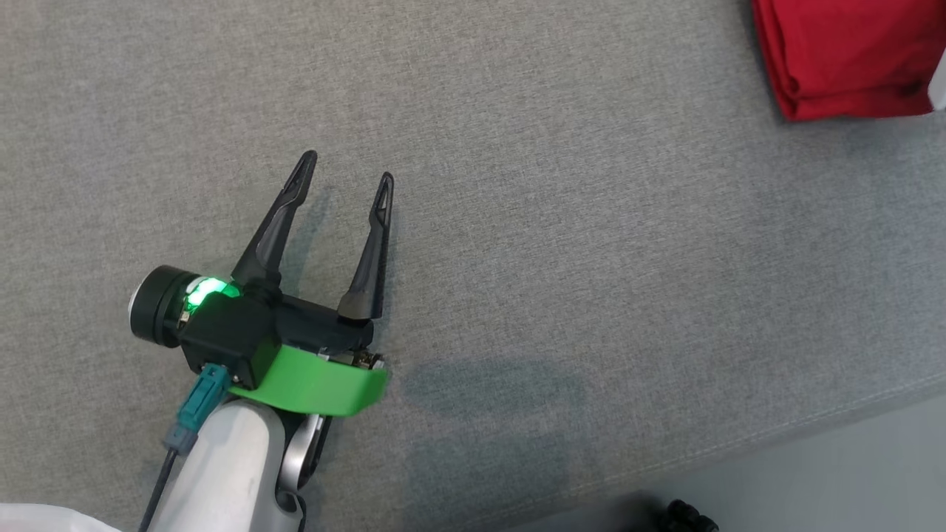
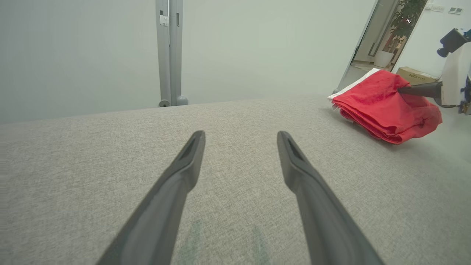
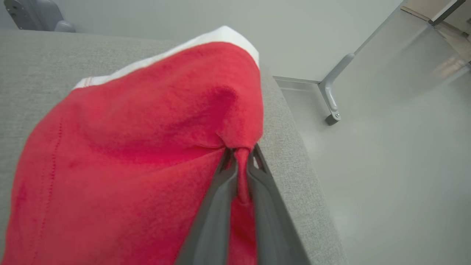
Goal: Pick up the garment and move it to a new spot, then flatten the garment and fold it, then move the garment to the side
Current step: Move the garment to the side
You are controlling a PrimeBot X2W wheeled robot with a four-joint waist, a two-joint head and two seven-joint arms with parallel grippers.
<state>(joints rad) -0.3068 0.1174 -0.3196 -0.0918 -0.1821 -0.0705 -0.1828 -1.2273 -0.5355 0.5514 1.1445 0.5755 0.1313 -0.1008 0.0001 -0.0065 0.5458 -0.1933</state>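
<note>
right end effector (tight) on garment

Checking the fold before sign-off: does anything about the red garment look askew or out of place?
The folded red garment lies by the edge of the grey surface. The right gripper is shut on a pinch of its top layer, pulling it into a peak, so the stack looks rumpled, not flat.

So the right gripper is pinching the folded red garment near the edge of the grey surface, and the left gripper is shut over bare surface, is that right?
Not quite: the left gripper is open, jaws spread wide, as the left wrist view shows. The rest holds: the right gripper pinches the red garment near the edge of the grey surface.
</note>
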